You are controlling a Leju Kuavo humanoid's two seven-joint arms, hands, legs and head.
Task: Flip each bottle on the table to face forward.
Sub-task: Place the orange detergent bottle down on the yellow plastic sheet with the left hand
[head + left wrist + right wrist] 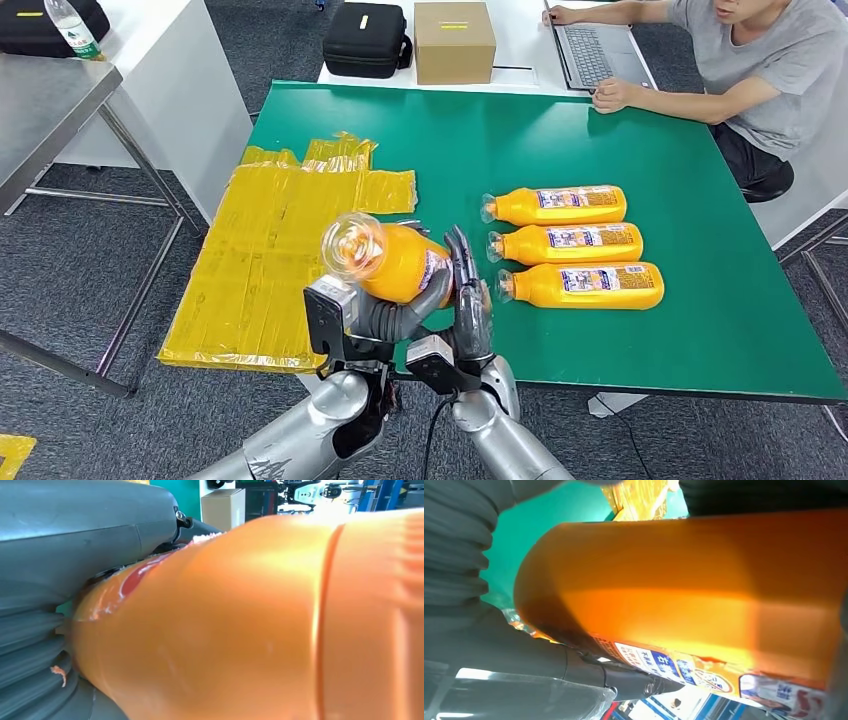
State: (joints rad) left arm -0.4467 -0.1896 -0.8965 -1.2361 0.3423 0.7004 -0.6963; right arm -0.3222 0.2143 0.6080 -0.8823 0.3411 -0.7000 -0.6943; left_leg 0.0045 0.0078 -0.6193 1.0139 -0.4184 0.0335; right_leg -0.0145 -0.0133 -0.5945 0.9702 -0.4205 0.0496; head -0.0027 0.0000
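Observation:
An orange bottle point(400, 262) with a clear cap is lifted above the near left edge of the green table point(700, 330), cap end tilted up towards me. My left hand point(385, 315) grips it from below, thumb wrapped around its body. My right hand point(470, 310) is open beside its other end, fingers upright. Up close, the bottle point(250, 620) presses against the left hand's cover point(75, 540). Its label edge shows in the right wrist view, where the bottle point(684, 580) is beside my open right hand point(524, 655). Three more orange bottles point(570, 243) lie side by side on the table, labels up, caps to the left.
A yellow taped sheet point(270, 260) lies flat on the table's left side. At the far edge stand a cardboard box point(455, 40) and a black case point(367, 40). A person point(770, 60) sits at a laptop point(595, 50) at the far right. A grey table point(50, 100) stands to the left.

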